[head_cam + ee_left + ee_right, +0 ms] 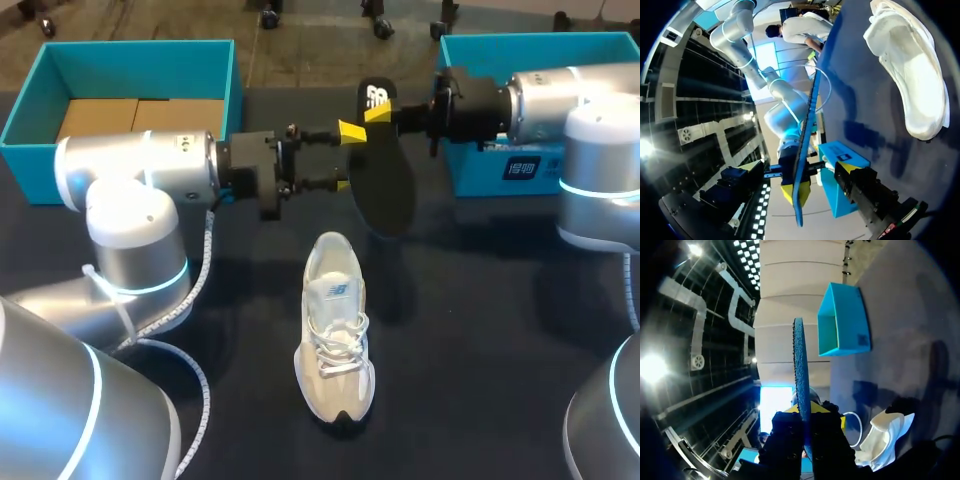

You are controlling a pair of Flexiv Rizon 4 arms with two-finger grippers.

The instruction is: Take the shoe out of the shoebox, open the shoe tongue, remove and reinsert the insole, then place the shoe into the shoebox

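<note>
Beyond the shoe, right hand clamps the insole; left hand spread, seemingly touching it.

Left wrist view. Insole seen edge-on: a thin dark-blue strip standing upright between the spread fingers of the left gripper, neither finger touching it. Right gripper meets the insole near its lower end. Its yellow tips show on both sides of the strip, so the clamp looks closed. Right arm runs back behind the strip. White shoe lies on the dark desk, well apart from the insole. Blue shoebox sits just beside one left finger.
</note>
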